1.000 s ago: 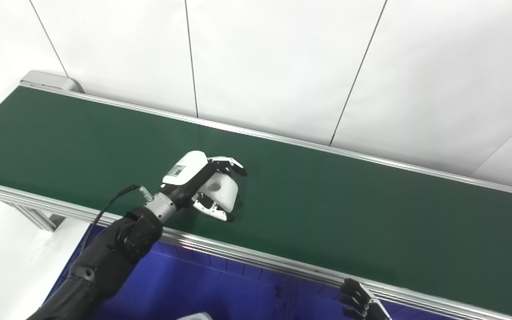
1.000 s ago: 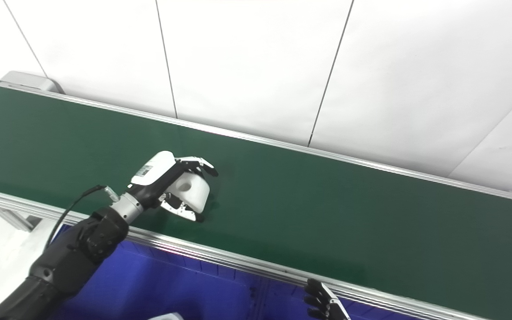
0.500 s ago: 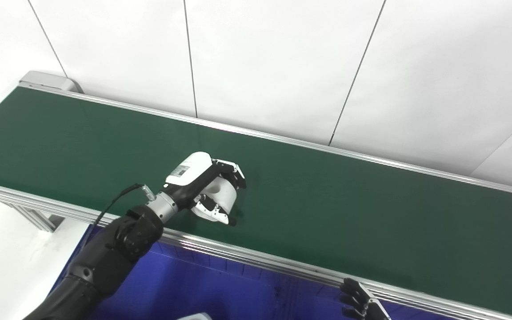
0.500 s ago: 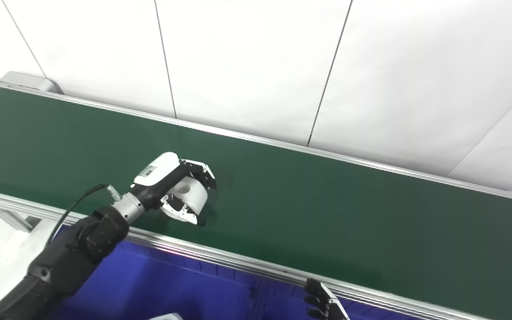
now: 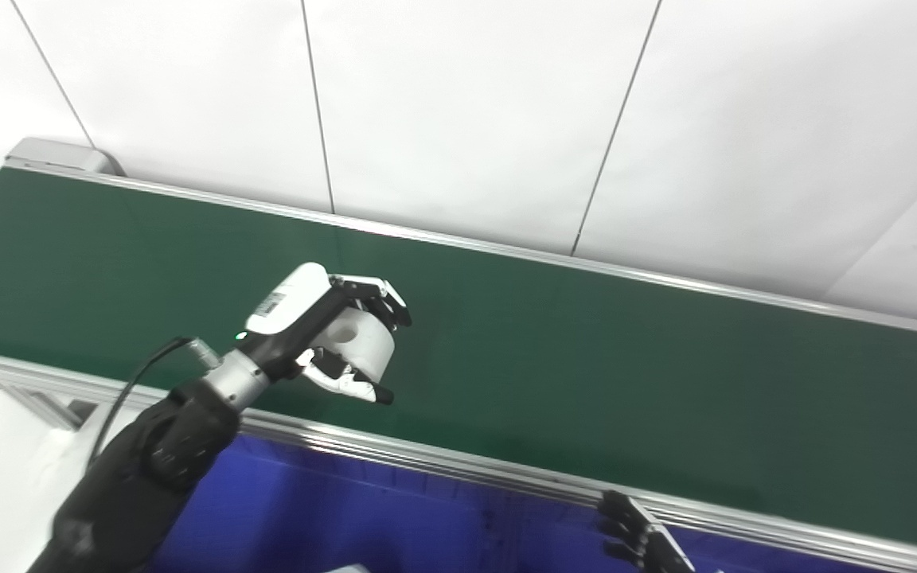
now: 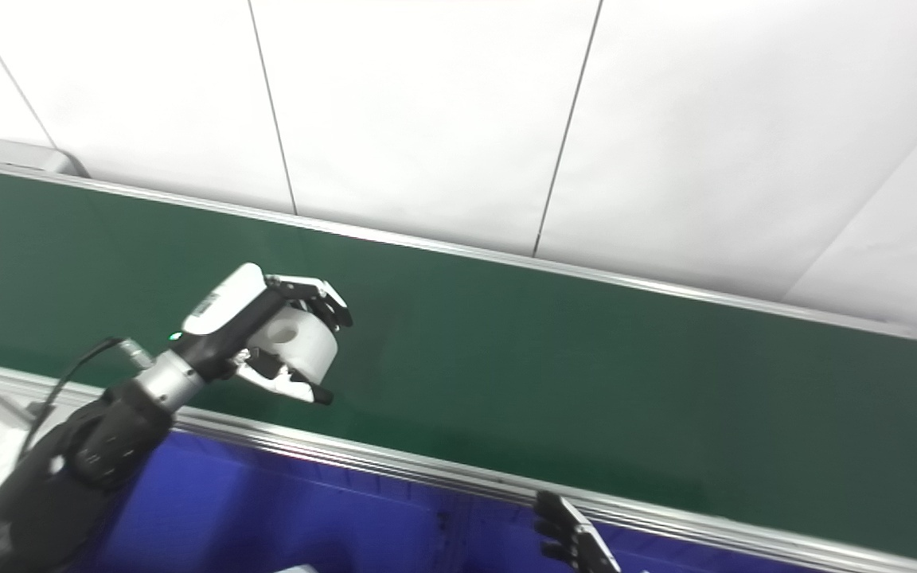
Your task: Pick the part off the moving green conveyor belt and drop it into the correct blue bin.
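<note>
My left hand (image 5: pixel 323 330) is shut on a white cylindrical part with a round hole (image 5: pixel 359 338). It holds the part just above the near half of the green conveyor belt (image 5: pixel 586 374). It also shows in the right eye view (image 6: pixel 267 330), with the part (image 6: pixel 301 341) between fingers and thumb. My right hand (image 5: pixel 640 541) shows only as dark fingertips at the bottom edge, below the belt's near rail. Its fingers look spread and hold nothing.
A blue bin (image 5: pixel 395 517) lies below the belt's near aluminium rail (image 5: pixel 458 465). Something white (image 5: pixel 347 568) peeks in at the bottom edge inside the bin. White wall panels stand behind the belt. The belt's end cap (image 5: pixel 52 153) is at the far left.
The camera has shifted, so the whole picture moved left. My left hand closed its fingers tighter on the white part and lifted it slightly off the belt. The right hand stays low.
</note>
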Available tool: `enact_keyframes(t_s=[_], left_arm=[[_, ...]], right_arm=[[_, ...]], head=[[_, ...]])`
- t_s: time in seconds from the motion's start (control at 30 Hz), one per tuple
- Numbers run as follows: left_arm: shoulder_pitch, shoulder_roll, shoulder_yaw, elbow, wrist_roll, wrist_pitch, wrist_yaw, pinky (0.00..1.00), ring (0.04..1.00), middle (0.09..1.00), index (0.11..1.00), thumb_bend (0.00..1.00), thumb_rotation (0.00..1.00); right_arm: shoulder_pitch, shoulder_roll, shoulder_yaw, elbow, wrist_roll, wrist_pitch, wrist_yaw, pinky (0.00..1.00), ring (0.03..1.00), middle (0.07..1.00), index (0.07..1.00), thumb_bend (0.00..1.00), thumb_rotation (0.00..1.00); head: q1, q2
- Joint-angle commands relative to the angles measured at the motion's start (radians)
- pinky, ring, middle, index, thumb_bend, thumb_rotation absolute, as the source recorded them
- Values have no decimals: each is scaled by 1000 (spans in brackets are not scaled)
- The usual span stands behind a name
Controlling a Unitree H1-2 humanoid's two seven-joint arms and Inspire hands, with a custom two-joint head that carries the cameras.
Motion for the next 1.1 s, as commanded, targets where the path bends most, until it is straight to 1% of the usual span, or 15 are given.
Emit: enact_keyframes(t_s=[0.0,0.1,0.17,0.2,0.27,0.4,0.43,0.53,0.57,0.63,0.67,0.77,0.83,0.9,1.07], left_arm=[[7,29,35,-73,-57,-28,-4,298,412,464,544,493,0],[47,31,58,-142,-91,-35,-9,247,441,471,514,498,0],[77,31,69,-182,-113,-33,-18,264,445,441,536,495,0],[95,30,72,-202,-127,-28,-27,338,414,494,539,493,0],[127,25,77,-236,-147,-16,-44,371,404,523,529,493,0],[183,14,74,-273,-156,1,-73,365,400,529,526,493,0],[201,11,67,-274,-150,-2,-80,349,395,529,526,493,0],[242,18,34,-263,-170,-7,-122,307,444,497,499,499,0],[257,18,18,-252,-180,-9,-138,354,436,508,507,497,0],[277,15,0,-240,-188,-6,-158,397,426,520,512,496,0],[286,11,-17,-224,-172,-12,-168,409,425,522,512,496,0],[289,4,-60,-184,-144,-25,-196,390,407,525,522,494,0],[288,-3,-71,-184,-145,-6,-207,388,405,519,528,494,0],[289,-10,-77,-187,-129,6,-211,373,394,506,543,492,0],[292,-18,-89,-203,-70,62,-231,394,396,501,542,493,0]], right_arm=[[14,6,3,-43,-2,-10,-2,772,821,842,858,921,264],[20,6,6,-51,-6,-11,-1,783,828,847,861,917,263],[24,6,7,-55,-9,-17,-2,772,825,847,862,909,264],[27,6,8,-59,-11,-17,-2,777,828,848,863,905,270],[31,7,11,-67,-4,-13,0,793,835,852,867,898,269],[40,9,18,-88,8,2,6,801,842,857,873,885,260],[42,10,19,-95,3,11,6,811,845,858,875,884,262],[45,13,23,-118,-8,33,6,834,854,864,884,878,285],[46,15,24,-124,-11,41,6,837,855,865,885,876,292],[47,17,25,-135,-17,57,5,834,854,865,882,877,297],[47,16,26,-141,-7,63,8,832,854,865,882,878,298],[45,16,27,-153,8,72,12,858,865,872,891,865,286],[44,18,25,-161,12,81,14,866,869,874,891,866,291],[44,20,23,-171,9,92,15,871,869,871,889,867,293],[42,18,21,-184,-6,107,13,850,857,865,888,877,312]], head=[[-3,6],[-9,19],[-14,31],[-15,36],[-17,48],[-36,80],[-38,83],[-53,108],[-53,108],[-55,115],[-63,135],[-70,152],[-74,172],[-74,180],[-68,191]])
